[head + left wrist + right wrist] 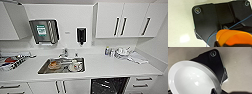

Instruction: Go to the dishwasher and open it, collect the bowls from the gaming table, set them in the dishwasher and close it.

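Note:
The dishwasher sits under the white counter to the right of the sink, and its dark racked interior is showing. In the left wrist view an orange bowl hangs close to the camera, with my left gripper shut on its rim. A white bowl looms large in the right wrist view, its rim clamped by my right gripper. Pale floor lies beneath both bowls. The gaming table is out of view.
A steel sink holds dishes, with a tap behind it. Bottles and dishware crowd the counter's right end, and a rack of items its left. White wall cabinets, a towel dispenser and drawers surround the counter.

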Available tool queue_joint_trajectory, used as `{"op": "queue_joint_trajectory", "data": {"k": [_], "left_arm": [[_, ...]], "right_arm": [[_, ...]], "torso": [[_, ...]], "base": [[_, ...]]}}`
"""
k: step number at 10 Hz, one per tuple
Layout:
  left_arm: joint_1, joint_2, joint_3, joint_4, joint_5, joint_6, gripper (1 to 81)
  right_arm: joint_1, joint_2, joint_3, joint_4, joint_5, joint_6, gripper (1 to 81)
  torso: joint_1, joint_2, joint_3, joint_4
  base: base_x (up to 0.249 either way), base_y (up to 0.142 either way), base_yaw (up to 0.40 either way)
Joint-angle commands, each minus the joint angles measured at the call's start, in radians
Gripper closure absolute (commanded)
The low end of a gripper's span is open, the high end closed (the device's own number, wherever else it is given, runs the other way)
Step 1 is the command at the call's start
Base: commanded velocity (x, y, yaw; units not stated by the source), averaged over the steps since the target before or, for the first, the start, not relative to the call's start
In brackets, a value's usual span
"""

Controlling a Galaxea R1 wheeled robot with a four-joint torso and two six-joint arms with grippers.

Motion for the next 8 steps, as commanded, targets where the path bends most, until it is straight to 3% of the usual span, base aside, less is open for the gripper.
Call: {"op": "queue_joint_trajectory", "data": {"k": [1, 4, 6, 8], "left_arm": [[-0.053, -0.004, 0.002, 0.003, 0.056, 0.006, 81.1], [-0.053, -0.013, 0.030, 0.009, 0.047, 0.006, 81.1], [-0.052, -0.036, 0.076, 0.009, 0.045, 0.006, 81.1], [-0.052, -0.073, 0.128, 0.000, 0.044, 0.006, 81.1]], "right_arm": [[0.049, -0.046, 0.055, 0.006, -0.043, 0.003, 81.1], [0.050, -0.126, 0.190, 0.009, -0.028, 0.012, 81.1], [0.052, -0.143, 0.216, 0.009, -0.026, 0.014, 81.1], [0.050, -0.143, 0.216, 0.011, -0.012, 0.014, 81.1]], "torso": [[0.000, 0.000, 0.000, 0.000], [0.000, 0.000, 0.000, 0.000], [0.000, 0.000, 0.000, 0.000], [0.000, 0.000, -0.094, 0.000]], "base": [[0.000, 0.000, 0.000], [0.000, 0.000, 0.000], [0.000, 0.000, 0.000], [0.000, 0.000, 0.000]]}}
